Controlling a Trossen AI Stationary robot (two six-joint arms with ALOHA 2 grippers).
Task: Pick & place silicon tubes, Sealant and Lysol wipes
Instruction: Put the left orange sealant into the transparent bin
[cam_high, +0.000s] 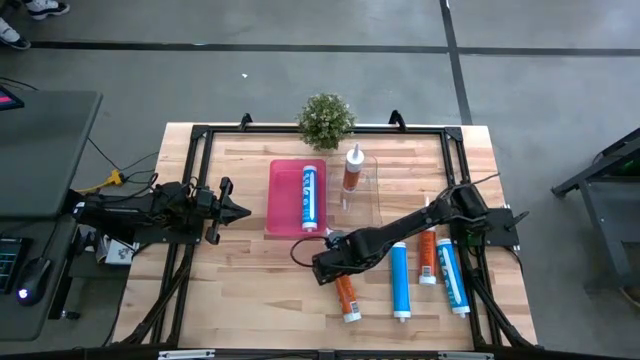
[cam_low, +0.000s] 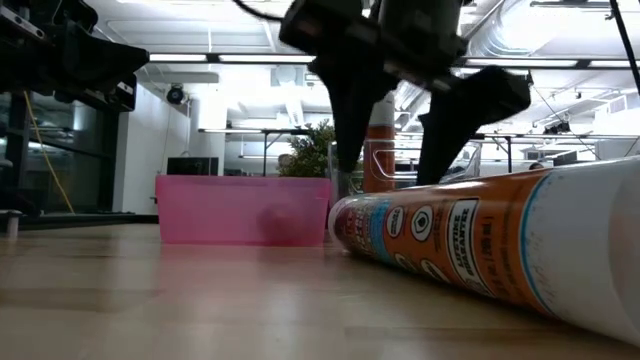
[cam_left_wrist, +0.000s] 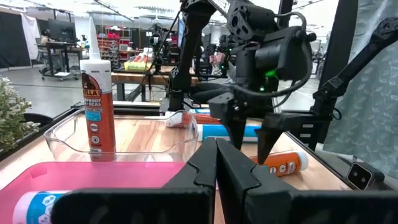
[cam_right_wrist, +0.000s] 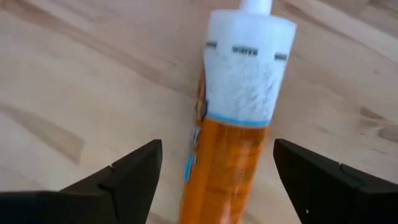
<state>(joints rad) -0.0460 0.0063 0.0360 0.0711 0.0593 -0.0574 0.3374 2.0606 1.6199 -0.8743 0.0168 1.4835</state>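
An orange sealant tube (cam_high: 346, 298) lies flat on the wooden table near its front edge, its white end showing in the right wrist view (cam_right_wrist: 239, 81). My right gripper (cam_right_wrist: 217, 149) hangs open over it, pointing steeply down, one finger on either side of the tube's body and apart from it (cam_low: 400, 160). My left gripper (cam_high: 240, 210) waits shut and level at the table's left (cam_left_wrist: 216, 168). A blue-and-white silicone tube (cam_high: 309, 197) lies in the pink tray (cam_high: 280, 200). Another orange sealant tube (cam_high: 352, 170) stands upright in the clear bin (cam_high: 372, 195). The Lysol wipes are out of view.
To the right of the gripper, two blue tubes (cam_high: 400, 280) (cam_high: 452, 275) and an orange tube (cam_high: 427, 258) lie side by side on the table. A small potted plant (cam_high: 325, 120) stands at the far edge. A black frame rail (cam_high: 200, 135) borders the table.
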